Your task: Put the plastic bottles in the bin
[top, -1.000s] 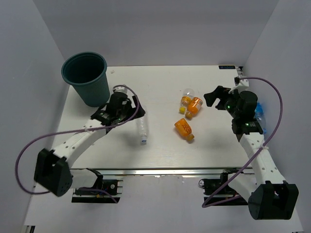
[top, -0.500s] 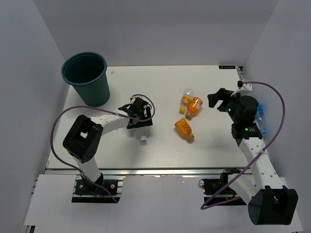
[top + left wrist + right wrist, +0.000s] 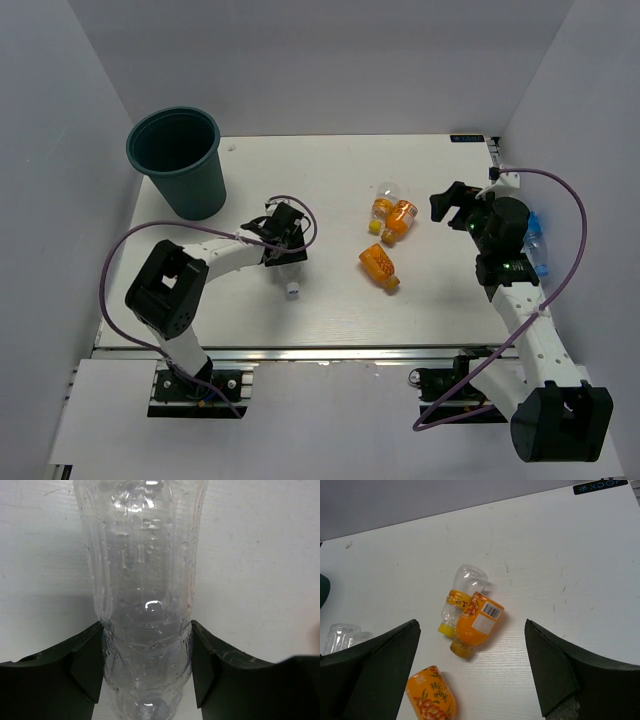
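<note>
Now | step: grasp | your left jaws pinch the slim clear bottle (image 3: 145, 580) lying on the surface (image 3: 330, 310) | right jaws spread | next, likely: lift it to the bin (image 3: 192, 190), release.

Teal bin (image 3: 196, 192), orange bottles (image 3: 378, 262), clear bottle (image 3: 145, 580).

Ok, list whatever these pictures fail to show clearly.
- Slim clear bottle: in the left wrist view, both ends are cut off by the frame. In the top view, the left gripper covers all but its cap end.
- Blue-label bottle: in the top view, partly hidden behind the right arm.
- Lowest orange bottle: in the right wrist view, cut off by the bottom edge.
- Bin: in the top view, its inside is too dark to tell the contents.
</note>
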`<state>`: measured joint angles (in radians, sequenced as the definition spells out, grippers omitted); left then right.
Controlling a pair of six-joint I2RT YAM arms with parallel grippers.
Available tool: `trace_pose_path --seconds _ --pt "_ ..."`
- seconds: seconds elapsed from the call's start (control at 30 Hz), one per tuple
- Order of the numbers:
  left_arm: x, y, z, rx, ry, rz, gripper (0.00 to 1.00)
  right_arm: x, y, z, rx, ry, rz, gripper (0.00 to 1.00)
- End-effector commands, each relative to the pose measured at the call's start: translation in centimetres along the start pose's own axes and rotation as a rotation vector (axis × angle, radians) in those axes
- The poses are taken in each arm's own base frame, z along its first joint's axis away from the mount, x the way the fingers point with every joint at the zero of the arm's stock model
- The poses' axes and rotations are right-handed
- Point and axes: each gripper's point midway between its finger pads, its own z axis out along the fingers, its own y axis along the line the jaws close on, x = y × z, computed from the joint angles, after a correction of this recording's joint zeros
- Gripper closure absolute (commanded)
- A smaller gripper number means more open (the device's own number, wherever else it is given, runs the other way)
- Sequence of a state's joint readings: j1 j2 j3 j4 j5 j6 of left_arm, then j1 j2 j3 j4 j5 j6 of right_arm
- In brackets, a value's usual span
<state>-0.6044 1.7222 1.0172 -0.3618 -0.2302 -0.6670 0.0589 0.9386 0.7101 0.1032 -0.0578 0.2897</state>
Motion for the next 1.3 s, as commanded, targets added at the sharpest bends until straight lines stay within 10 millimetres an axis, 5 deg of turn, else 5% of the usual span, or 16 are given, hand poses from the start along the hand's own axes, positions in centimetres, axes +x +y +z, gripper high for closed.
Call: trace_pose_path --seconds 0.0,0.17,0.3,0.4,0.6,0.73,0.9,0.97,1.07,1.13,1.2,1.27 --pt "-1.6 -0.7 -2.5 0.039 -0.057 -0.030 0.74 -1.3 -0.1 -0.3 0.005 -0.040 -0.039 0.11" --pt "-7.7 -1.5 -6.8 0.038 -0.241 -0.057 0.75 -1.8 0.3 -0.3 -0.022 -0.066 -0.062 0.11" --pt "-16.0 -2.6 -13.4 0.037 -0.480 -0.097 0.75 -3.2 0.8 -0.2 -0.035 -0.102 -0.081 0.11" --pt "-20.7 -1.0 -17.6 -0.041 -0.624 -0.117 0.75 -5.1 0.8 -0.3 -0.019 -0.152 -0.089 0.11" --pt "-29.9 7.0 -25.6 -0.109 -0.882 -0.299 0.73 -6.7 1.4 -0.4 -0.035 -0.184 -0.129 0.11" --pt "-32.7 12.6 -28.5 -0.240 -1.010 -0.359 0.67 -5.2 3.5 -0.6 -0.176 -0.126 -0.190 0.11" --pt "-34.7 19.0 -29.1 -0.434 -1.035 -0.436 0.66 -3.9 6.2 -1.5 -0.355 -0.093 -0.281 0.11" --pt "-35.0 21.0 -28.9 -0.495 -1.051 -0.462 0.57 -2.4 8.1 -2.0 -0.476 -0.055 -0.312 0.11" --pt "-37.2 21.9 -27.4 -0.489 -1.055 -0.457 0.56 -0.2 9.4 -2.0 -0.541 0.007 -0.342 0.11" --pt "-37.8 22.9 -24.4 -0.533 -1.005 -0.461 0.55 1.2 9.8 -1.7 -0.523 0.062 -0.358 0.11" --pt "-38.8 23.1 -23.7 -0.540 -1.019 -0.469 0.38 2.2 10.2 -1.6 -0.521 0.110 -0.375 0.11" --pt "-39.1 23.5 -21.8 -0.556 -1.002 -0.468 0.02 3.9 10.9 -1.8 -0.528 0.184 -0.386 0.11"
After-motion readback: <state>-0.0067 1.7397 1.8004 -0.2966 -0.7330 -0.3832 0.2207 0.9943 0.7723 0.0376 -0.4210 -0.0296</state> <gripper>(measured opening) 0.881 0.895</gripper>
